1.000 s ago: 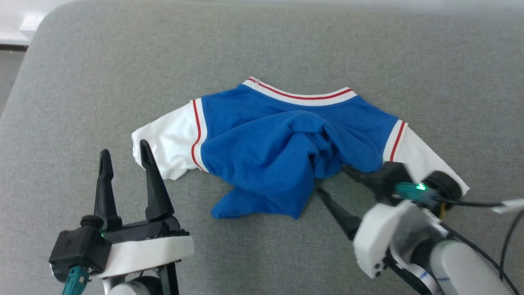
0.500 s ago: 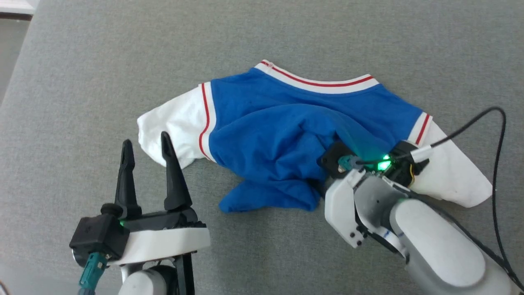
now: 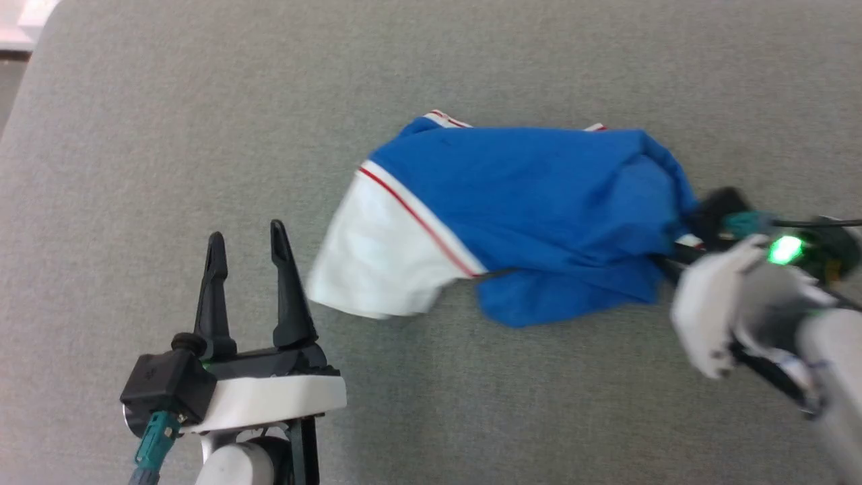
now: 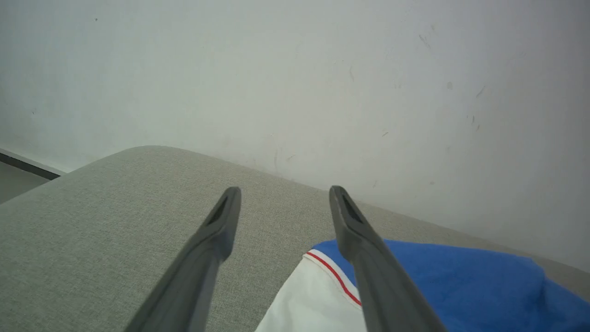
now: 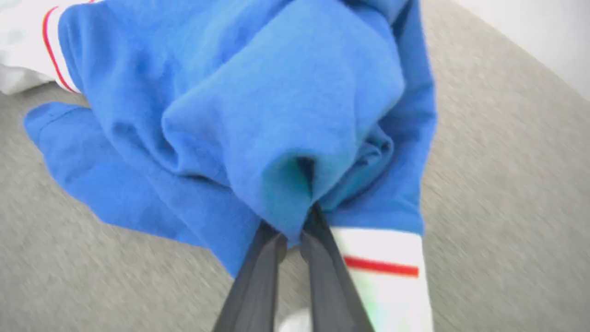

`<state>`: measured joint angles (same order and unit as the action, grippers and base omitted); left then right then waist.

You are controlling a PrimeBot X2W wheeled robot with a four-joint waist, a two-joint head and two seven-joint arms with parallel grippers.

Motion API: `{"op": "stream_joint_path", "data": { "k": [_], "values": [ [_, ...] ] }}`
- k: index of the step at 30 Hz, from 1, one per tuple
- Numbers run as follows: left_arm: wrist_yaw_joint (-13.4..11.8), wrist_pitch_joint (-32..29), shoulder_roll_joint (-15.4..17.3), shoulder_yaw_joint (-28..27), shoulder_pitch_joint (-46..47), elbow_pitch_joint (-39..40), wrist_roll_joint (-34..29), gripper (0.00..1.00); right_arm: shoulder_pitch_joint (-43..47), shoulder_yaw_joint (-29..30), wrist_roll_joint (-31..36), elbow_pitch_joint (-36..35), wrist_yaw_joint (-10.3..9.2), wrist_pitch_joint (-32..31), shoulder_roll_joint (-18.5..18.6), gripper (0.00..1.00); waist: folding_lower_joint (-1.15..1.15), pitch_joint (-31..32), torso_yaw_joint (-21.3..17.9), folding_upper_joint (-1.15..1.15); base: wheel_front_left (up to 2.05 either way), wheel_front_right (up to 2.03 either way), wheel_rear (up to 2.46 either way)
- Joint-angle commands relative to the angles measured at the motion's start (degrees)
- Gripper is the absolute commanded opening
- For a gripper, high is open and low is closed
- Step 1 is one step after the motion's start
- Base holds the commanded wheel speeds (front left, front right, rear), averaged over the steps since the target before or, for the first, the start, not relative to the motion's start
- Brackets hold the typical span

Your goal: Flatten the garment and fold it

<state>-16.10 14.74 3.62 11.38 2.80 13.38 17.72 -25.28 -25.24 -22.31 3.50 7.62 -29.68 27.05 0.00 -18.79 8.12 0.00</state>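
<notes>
The T-shirt (image 3: 539, 195) lies bunched on the grey fabric tabletop (image 3: 471, 67). 1 white sleeve (image 3: 377, 269) trails toward the left pincer (image 3: 246, 236), which stands wide open and empty just beside it. The right pincer (image 5: 298, 221) is clamped on a fold of blue cloth. By my reading, flattening is barely under way and every fold remains to be made.

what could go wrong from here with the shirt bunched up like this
1. The right hand is shut on a thick bunch of the bright blue cloth T-shirt with white sleeves, likely several layers; pulling may drag the heap rather than flatten it.
2. The left hand is open near the white sleeve, holding nothing, so that side is unanchored.
</notes>
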Motion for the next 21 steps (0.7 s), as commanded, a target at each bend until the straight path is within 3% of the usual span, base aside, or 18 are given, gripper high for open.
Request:
{"op": "stream_joint_path", "data": {
  "k": [1,5,7,10,13,14,15,21],
  "values": [
    [0.7,0.3,-0.3,-0.2,-0.5,-0.3,-0.2,1.00,3.1,2.0,-2.1,-2.5,-0.13,-2.7,3.9,0.00,0.00,1.3,-1.7,0.00,0.00,0.00,0.00],
    [0.9,0.3,-0.3,0.2,-0.9,-0.4,-0.4,1.00,10.1,6.8,-5.8,-6.2,-0.13,-8.7,10.6,0.00,0.00,1.8,-2.6,0.00,0.00,0.00,0.00],
    [0.9,0.3,-0.3,0.3,-1.0,-0.5,-0.3,1.00,12.2,8.2,-6.5,-6.7,-0.13,-9.7,11.3,0.00,0.00,1.9,-2.8,0.00,0.00,0.00,0.00],
    [1.0,0.3,-0.4,0.4,-1.2,-0.9,0.0,1.00,18.4,11.5,-8.1,-8.0,-0.13,-11.2,10.3,0.00,0.00,2.4,-3.2,0.00,0.00,0.00,0.00],
    [1.0,0.3,-0.4,0.5,-1.5,-1.3,0.1,1.00,22.2,12.6,-8.0,-9.4,-0.13,-9.6,7.0,0.00,0.00,2.9,-3.6,0.00,0.00,0.00,0.00],
    [1.0,0.2,-0.3,0.5,-1.6,-1.4,0.2,1.00,22.8,12.8,-7.7,-9.7,-0.13,-8.5,5.6,0.27,0.00,3.1,-3.8,0.00,0.00,0.00,0.00],
    [1.0,0.2,-0.3,0.5,-1.6,-1.6,0.3,1.00,23.0,13.0,-7.3,-10.1,-0.13,-7.0,4.2,1.00,0.00,3.4,-4.0,0.00,0.00,0.00,0.00],
    [1.0,-0.3,0.0,0.7,-2.0,-2.0,0.6,1.00,23.0,13.9,-7.4,-14.5,-0.13,0.1,-3.0,1.00,0.00,5.6,-5.2,0.00,0.00,0.00,0.00]
  ]
}}
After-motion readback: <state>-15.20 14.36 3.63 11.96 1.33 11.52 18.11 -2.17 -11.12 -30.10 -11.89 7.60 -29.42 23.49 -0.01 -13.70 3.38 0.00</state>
